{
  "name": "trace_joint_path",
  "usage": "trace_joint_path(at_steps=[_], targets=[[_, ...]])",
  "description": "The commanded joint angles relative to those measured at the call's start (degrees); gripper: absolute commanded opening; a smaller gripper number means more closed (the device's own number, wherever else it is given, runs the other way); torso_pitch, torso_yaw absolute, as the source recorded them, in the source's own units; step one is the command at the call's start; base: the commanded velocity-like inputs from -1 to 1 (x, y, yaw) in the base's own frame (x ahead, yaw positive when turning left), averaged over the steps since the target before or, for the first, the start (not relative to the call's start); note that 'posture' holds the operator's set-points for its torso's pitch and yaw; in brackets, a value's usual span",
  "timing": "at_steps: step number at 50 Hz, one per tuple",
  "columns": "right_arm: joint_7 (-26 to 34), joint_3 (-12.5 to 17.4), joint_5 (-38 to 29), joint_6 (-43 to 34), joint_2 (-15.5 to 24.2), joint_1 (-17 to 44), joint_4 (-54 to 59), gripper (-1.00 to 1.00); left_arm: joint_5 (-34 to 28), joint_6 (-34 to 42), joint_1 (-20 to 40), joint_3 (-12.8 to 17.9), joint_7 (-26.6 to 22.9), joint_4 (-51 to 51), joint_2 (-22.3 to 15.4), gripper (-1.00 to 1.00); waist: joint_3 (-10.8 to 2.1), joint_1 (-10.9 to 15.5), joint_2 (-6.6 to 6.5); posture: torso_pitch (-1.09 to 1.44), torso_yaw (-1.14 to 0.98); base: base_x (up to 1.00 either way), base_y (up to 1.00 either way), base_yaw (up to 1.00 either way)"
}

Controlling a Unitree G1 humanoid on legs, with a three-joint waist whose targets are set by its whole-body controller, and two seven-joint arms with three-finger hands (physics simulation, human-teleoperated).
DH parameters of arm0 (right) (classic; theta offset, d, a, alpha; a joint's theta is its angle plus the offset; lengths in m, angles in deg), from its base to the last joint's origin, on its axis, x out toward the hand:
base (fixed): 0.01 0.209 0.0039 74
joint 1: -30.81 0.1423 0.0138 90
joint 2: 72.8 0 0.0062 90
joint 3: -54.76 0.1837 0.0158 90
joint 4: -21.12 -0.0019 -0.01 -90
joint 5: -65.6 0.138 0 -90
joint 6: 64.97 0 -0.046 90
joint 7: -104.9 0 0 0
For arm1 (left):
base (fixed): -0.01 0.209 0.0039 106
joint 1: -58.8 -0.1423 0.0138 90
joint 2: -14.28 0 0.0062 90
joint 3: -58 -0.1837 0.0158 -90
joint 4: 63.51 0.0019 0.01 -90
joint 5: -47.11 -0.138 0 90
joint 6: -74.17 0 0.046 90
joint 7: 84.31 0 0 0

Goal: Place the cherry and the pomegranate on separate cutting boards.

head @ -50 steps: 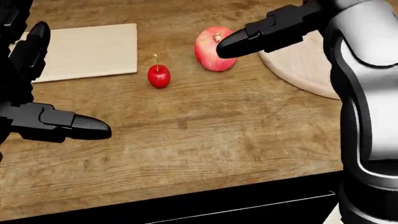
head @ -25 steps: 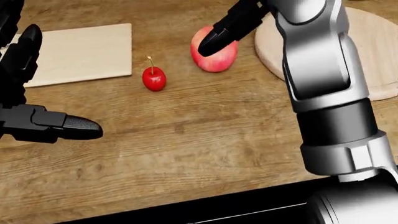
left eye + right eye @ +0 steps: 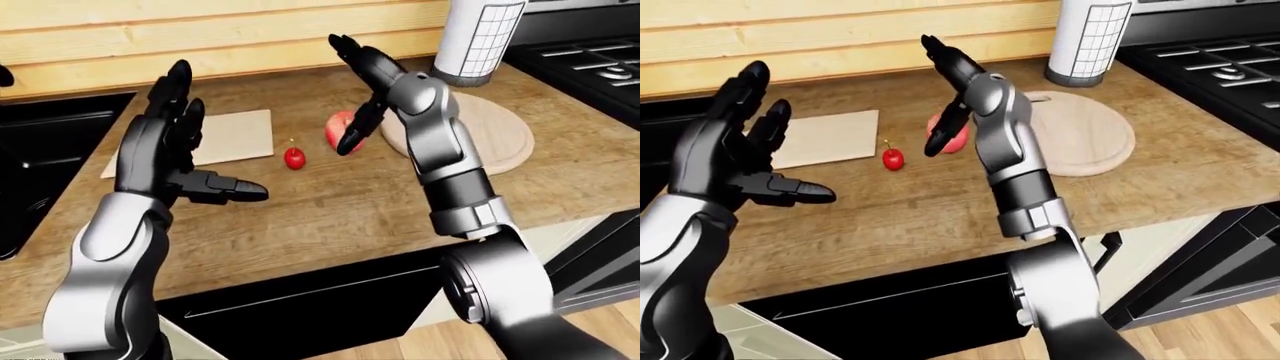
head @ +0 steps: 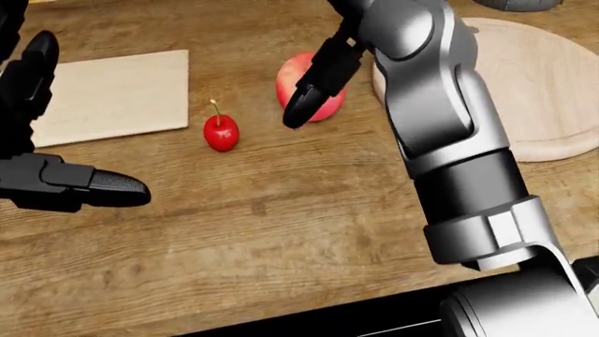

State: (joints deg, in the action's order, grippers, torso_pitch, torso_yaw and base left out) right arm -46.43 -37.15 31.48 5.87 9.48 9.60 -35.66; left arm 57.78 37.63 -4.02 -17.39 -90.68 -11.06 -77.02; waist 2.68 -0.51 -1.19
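Two cutting boards lie on the wooden table, whose brown top shows long streaked grain: one rectangular cutting board of pale smooth wood at the head view's left, and one round cutting board, also pale, at the right. Between them sit two fruits, both on bare table and on neither board: a single small glossy red cherry with a thin stem standing up, just beside the rectangular board's corner, and one larger pink-red pomegranate, roundish, close to the round board's edge. The right hand, black and three-fingered on a grey metallic arm, has its fingers spread wide; one fingertip hangs over the pomegranate, though whether it touches the skin is hard to judge. The left hand is raised, empty, with fingers splayed wide, well apart from the cherry. A white gridded cylinder stands beyond the round board.
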Motion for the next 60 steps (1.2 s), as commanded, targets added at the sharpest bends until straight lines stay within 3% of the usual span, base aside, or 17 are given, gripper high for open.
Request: trace_joint_path(at_steps=[1,6,12,31,41,49,56,60], targets=[[1.9,0.0,-2.1,1.3,0.5,2.2,-2.3,1.00,-0.1,-1.7,1.3,0.7,0.2,-1.3,-0.6,1.00,-1.65,0.0,-0.15,0.00,0.00,0.00,0.00,0.00],[2.9,0.0,-4.9,2.8,-0.5,2.9,-0.4,1.00,0.2,-1.4,0.9,1.0,0.1,-2.0,-0.7,1.00,-1.58,-0.1,-0.32,0.00,0.00,0.00,0.00,0.00],[-1.2,0.9,-6.2,5.0,-0.5,5.7,6.7,1.00,0.5,-1.4,0.6,1.4,0.1,-2.2,-0.9,1.00,-1.66,-0.2,-0.55,0.00,0.00,0.00,0.00,0.00],[-9.7,1.2,-4.7,11.0,0.3,12.2,26.1,1.00,0.7,-1.8,0.5,1.4,0.4,-2.3,-0.8,1.00,-2.00,-0.1,-0.76,0.00,0.00,0.00,0.00,0.00],[-12.5,1.2,-4.8,12.3,0.1,13.2,29.8,1.00,1.0,-2.2,-0.2,1.7,0.3,-2.5,-0.8,1.00,-2.17,0.1,-0.74,0.00,0.00,0.00,0.00,0.00],[-14.2,1.3,-4.3,13.2,0.0,13.7,32.1,0.69,1.1,-2.4,0.0,1.6,0.4,-2.0,-0.9,1.00,-2.25,0.1,-0.70,0.00,0.00,0.00,0.00,0.00],[-14.8,0.9,-4.7,13.6,-0.4,13.1,32.4,0.18,1.3,-2.0,0.0,1.8,0.5,-2.5,-1.0,1.00,-2.33,0.1,-0.67,0.00,0.00,0.00,0.00,0.00],[-14.8,0.6,-5.2,13.7,-0.8,12.5,32.1,0.10,1.4,-2.5,-0.3,1.9,0.4,-2.2,-1.0,1.00,-2.33,0.2,-0.67,0.00,0.00,0.00,0.00,0.00]])
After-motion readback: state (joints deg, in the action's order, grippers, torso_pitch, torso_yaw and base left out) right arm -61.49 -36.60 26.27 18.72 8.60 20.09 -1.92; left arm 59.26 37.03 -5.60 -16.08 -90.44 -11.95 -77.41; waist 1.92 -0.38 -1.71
